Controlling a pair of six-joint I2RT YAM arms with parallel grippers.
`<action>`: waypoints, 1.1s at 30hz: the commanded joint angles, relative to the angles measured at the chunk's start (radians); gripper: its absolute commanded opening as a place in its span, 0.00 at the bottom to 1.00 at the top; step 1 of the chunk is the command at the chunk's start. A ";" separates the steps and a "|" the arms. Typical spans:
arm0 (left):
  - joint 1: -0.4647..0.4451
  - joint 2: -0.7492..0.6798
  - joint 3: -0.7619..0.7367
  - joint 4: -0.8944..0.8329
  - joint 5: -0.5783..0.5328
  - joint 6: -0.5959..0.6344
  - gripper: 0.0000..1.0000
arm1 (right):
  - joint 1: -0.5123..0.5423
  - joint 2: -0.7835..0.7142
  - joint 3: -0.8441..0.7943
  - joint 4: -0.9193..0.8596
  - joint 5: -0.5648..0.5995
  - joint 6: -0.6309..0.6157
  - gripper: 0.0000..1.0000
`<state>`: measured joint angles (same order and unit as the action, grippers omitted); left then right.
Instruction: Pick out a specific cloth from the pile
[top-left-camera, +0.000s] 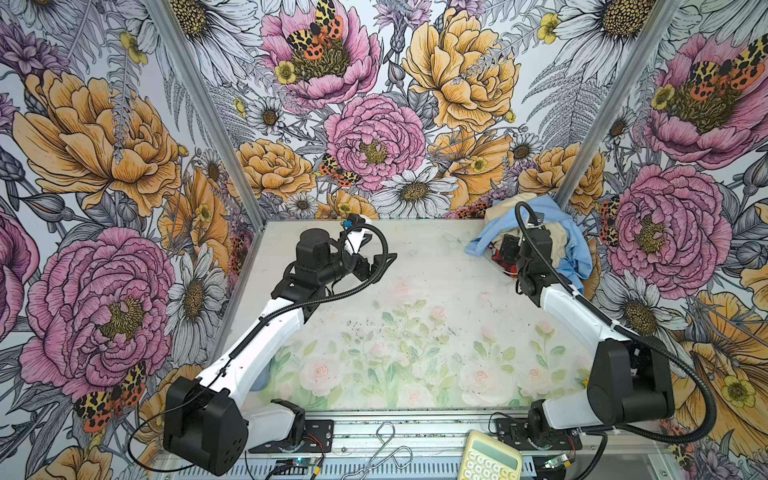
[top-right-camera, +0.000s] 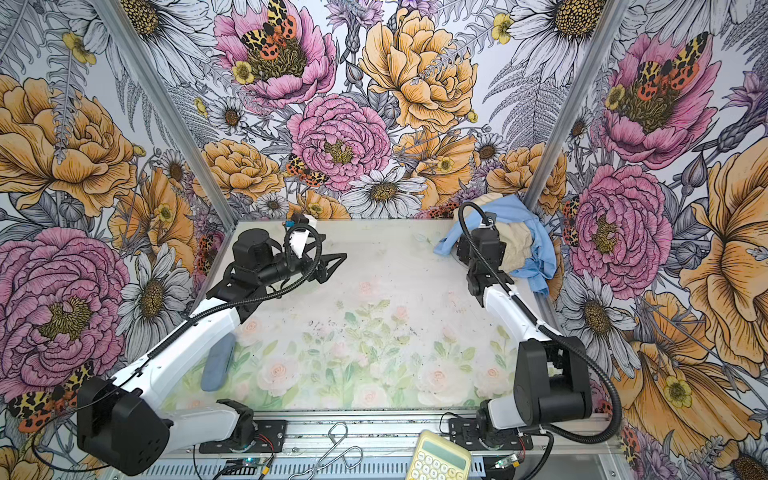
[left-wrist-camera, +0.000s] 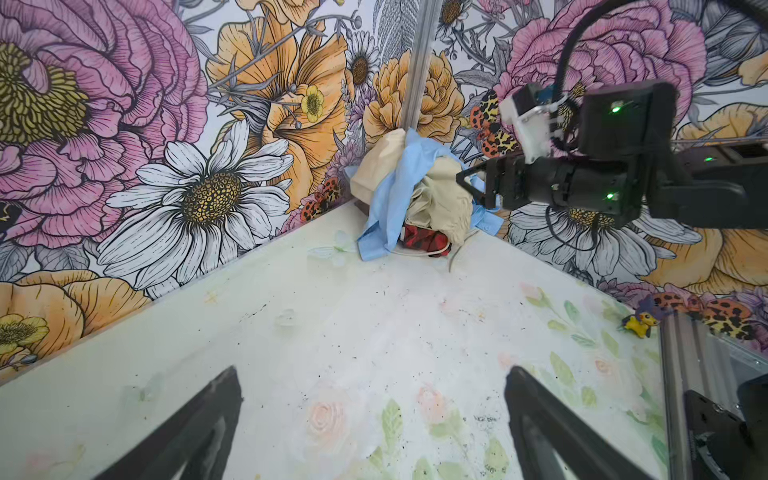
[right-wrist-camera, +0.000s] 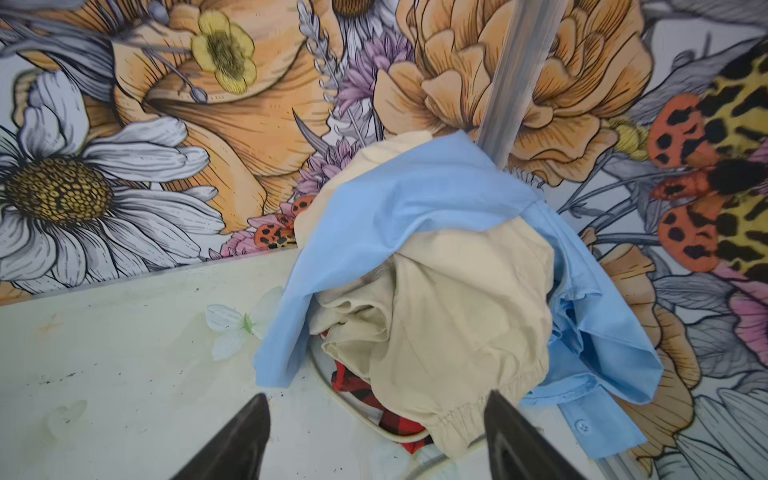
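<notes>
Nearest you, the left claw (top-left-camera: 380, 262) hangs wide open over the bare middle of the desk (top-left-camera: 415, 299), holding nothing. Farther back, your right claw (right-wrist-camera: 378, 436) is moving in the air in front of the pile (top-left-camera: 540, 224) in the far right corner. Its jaws stand apart and grip nothing, with only air between them. The cloth lies on the desk at the pile's bottom, mostly buried under the beige garment, with the light blue garment (right-wrist-camera: 415, 199) draped over both. The approach is still under way; 3 steps remain: reaching the cloth, grasping it and pulling it clear.
</notes>
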<state>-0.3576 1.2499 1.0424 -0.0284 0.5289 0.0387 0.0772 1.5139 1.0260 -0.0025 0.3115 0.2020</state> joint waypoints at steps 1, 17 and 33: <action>-0.001 -0.002 0.028 0.055 0.059 -0.058 0.99 | 0.001 0.140 0.070 -0.245 -0.072 0.091 0.68; 0.000 0.002 0.029 0.059 0.098 -0.057 0.99 | -0.057 0.472 0.337 -0.284 -0.118 0.365 0.51; 0.019 0.008 0.024 0.090 0.142 -0.071 0.99 | -0.066 0.615 0.481 -0.323 -0.133 0.409 0.49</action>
<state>-0.3504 1.2530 1.0470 0.0284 0.6304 -0.0101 0.0078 2.1101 1.4746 -0.3187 0.1707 0.5907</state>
